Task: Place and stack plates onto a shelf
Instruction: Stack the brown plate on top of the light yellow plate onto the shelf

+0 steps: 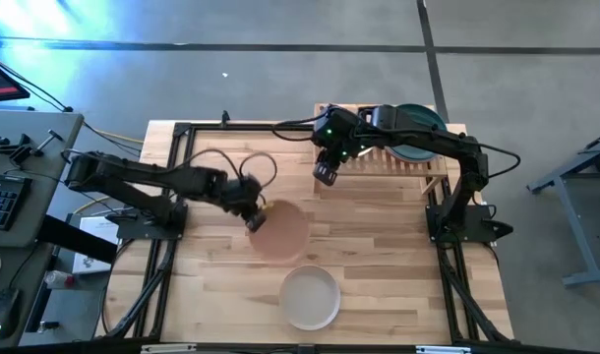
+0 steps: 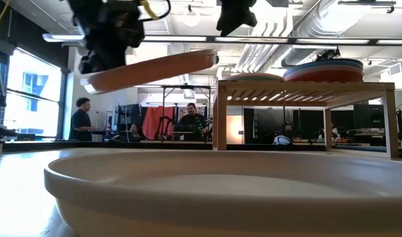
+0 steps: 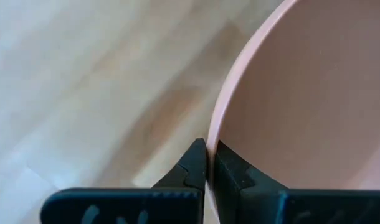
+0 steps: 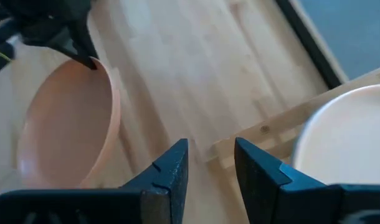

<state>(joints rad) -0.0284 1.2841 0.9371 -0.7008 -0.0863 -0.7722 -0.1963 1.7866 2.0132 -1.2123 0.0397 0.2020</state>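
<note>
My left gripper (image 1: 253, 218) is shut on a peach-pink plate (image 1: 282, 232), which hangs above the middle of the table and shows lifted in the low view (image 2: 148, 69). A grey-white plate (image 1: 310, 297) lies flat on the table near the front edge. The bamboo shelf (image 1: 390, 159) stands at the back right. It carries a stack of plates (image 2: 323, 69) with a dark teal one (image 1: 418, 133) on top, and a pale plate (image 4: 352, 137) beside the stack. My right gripper (image 4: 209, 163) hovers open over the table by the shelf's left end, touching nothing. My left gripper pinches the peach-pink plate's rim (image 3: 216, 134) on the side nearest the table's left edge, one finger over the inside of the rim and one on the outside. The fingers slant down from the table's left. The plate is clear of the table and tilted, its free side higher.
Bare tabletop (image 1: 379, 246) lies between the held plate and the shelf. A black frame (image 1: 182, 133) runs around the table. People sit at desks in the room behind (image 2: 191, 122).
</note>
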